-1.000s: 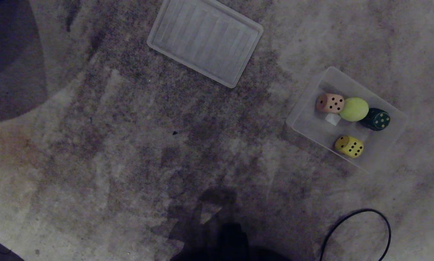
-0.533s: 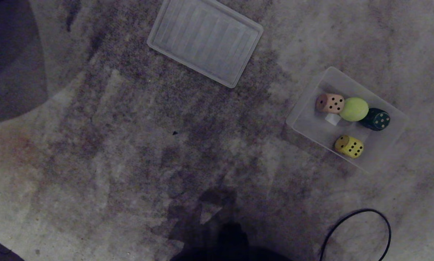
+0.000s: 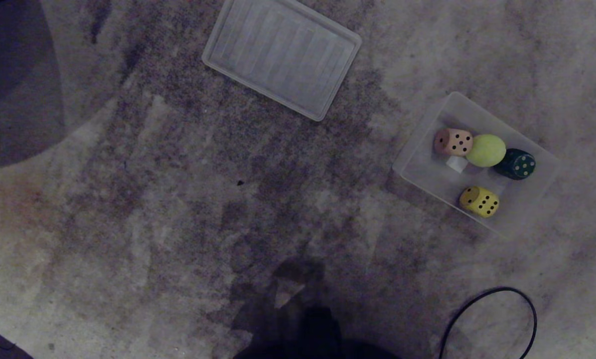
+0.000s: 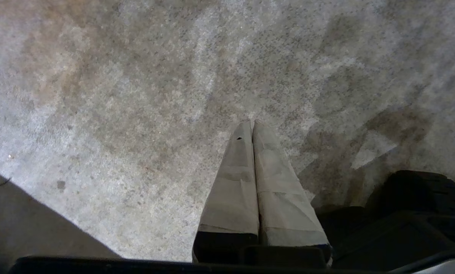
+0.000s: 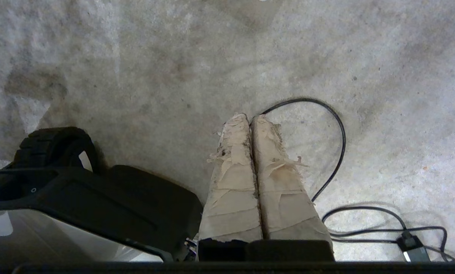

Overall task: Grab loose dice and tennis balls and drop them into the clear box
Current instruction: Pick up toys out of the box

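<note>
Head view shows the clear box point(image 3: 427, 172) on the stained floor point(image 3: 178, 199) at right, holding 3 dice, beige point(image 3: 452, 142), dark green point(image 3: 517, 164) and yellow point(image 3: 479, 201), plus 1 tennis ball point(image 3: 486, 150) touching the beige and green ones. A small white label point(image 3: 457, 163) in the box cannot be read. Beyond lies a ribbed panel point(image 3: 282, 58); a black cable point(image 3: 492, 314) loops nearby. Both the left gripper point(image 4: 252, 123) and right gripper point(image 5: 250, 118) hang clenched, empty, above bare floor.
</note>
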Robot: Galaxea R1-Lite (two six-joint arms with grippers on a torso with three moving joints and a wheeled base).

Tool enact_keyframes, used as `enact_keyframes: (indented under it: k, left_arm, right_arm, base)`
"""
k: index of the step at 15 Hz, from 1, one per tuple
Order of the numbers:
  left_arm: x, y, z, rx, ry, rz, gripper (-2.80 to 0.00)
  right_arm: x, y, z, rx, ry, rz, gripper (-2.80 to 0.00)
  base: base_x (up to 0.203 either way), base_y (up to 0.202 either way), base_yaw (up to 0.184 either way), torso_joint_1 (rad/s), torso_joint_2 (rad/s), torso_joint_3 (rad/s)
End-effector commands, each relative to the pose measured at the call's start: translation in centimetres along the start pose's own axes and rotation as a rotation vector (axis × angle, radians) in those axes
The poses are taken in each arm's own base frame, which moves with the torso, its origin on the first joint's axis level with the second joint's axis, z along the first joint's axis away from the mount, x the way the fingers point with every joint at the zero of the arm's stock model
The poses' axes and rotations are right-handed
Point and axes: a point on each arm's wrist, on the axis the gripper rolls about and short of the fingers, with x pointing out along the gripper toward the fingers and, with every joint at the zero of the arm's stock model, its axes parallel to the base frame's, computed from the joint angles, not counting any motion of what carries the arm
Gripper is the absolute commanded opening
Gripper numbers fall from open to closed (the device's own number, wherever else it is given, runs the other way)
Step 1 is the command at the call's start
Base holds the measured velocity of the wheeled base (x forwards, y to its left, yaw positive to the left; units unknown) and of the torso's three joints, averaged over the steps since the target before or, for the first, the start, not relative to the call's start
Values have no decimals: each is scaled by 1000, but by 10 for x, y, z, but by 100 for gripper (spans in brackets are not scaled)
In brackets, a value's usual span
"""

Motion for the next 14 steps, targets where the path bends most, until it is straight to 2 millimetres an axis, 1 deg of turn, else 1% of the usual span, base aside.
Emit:
enact_keyframes:
  k: [1, 4, 14]
  left_arm:
    - [2, 0, 0, -6, 30, 1, -280]
    - [0, 0, -1, -18, 5, 8, -280]
    - [0, 0, -1, -18, 6, 13, -280]
  right_arm:
    - [0, 0, 0, -4, -4, 0, -280]
    - [0, 0, 0, -5, -4, 0, -280]
    - [0, 0, 0, -3, -4, 0, -280]
  base:
    - [0, 0, 0, 0, 0, 0]
    - [-84, 0, -3, 2, 1, 3]
    - [0, 0, 0, 0, 1, 3]
